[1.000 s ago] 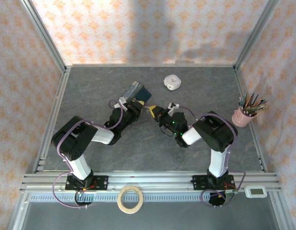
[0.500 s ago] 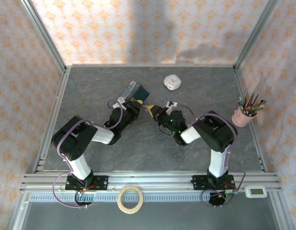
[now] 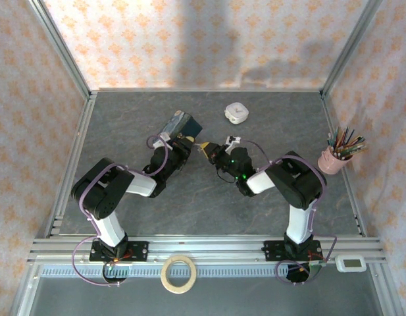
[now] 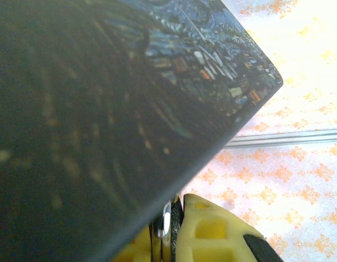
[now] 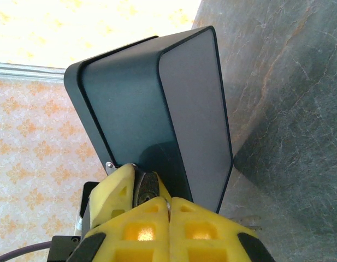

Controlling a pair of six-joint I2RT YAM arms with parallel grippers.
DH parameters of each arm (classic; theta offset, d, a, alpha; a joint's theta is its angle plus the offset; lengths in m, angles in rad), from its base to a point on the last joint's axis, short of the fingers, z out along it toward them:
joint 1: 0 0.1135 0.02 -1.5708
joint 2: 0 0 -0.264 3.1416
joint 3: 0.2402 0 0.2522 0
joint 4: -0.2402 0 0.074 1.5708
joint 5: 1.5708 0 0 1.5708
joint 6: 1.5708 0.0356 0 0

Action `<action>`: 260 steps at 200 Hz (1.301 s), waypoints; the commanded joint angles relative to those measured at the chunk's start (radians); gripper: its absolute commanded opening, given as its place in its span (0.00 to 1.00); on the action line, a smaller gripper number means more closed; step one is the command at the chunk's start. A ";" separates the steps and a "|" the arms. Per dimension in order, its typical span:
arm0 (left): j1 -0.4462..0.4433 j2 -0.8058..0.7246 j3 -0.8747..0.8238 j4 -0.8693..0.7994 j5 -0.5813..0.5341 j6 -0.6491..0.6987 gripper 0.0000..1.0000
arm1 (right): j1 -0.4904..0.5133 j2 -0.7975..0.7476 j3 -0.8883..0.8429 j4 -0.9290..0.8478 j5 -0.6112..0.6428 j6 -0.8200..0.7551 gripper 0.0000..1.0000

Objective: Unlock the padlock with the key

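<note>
- Left gripper (image 3: 189, 140) is pinching the padlock (image 5: 149, 188), jaws narrow, at the tin's (image 3: 182, 122) 5 o'clock.
- Right gripper (image 3: 204, 147) is meeting it tip to tip, jaws pressed together; what they are gripping, I cannot tell.

the left jaws and right jaws face each other, close together, mid-surface (image 3: 189, 210). the tin (image 3: 183, 124) lies just behind the left jaws, the case (image 3: 236, 112) behind the right jaws, the pencil cup (image 3: 334, 157) well right of them, the tape ring (image 3: 178, 273) far before both.
</note>
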State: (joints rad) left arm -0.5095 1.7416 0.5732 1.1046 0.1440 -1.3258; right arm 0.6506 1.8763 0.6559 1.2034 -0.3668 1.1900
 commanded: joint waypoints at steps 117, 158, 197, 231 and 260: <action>-0.058 0.014 0.066 -0.055 0.166 0.086 0.00 | 0.032 -0.023 0.162 -0.019 -0.232 -0.178 0.00; -0.058 -0.010 0.045 -0.055 0.172 0.090 0.00 | -0.017 -0.030 0.135 -0.008 -0.248 -0.171 0.00; -0.057 -0.022 0.028 -0.051 0.190 0.092 0.00 | -0.040 -0.037 0.124 -0.018 -0.277 -0.172 0.00; -0.051 -0.036 0.034 -0.082 0.192 0.107 0.00 | -0.060 -0.048 0.089 -0.011 -0.274 -0.159 0.00; -0.041 -0.059 0.049 -0.135 0.193 0.137 0.00 | -0.083 -0.079 0.058 -0.015 -0.264 -0.164 0.00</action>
State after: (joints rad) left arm -0.4911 1.7332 0.6128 1.0008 0.1680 -1.2537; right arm 0.5835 1.8725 0.7105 1.0840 -0.6430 1.0424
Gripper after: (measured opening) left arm 0.103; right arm 0.042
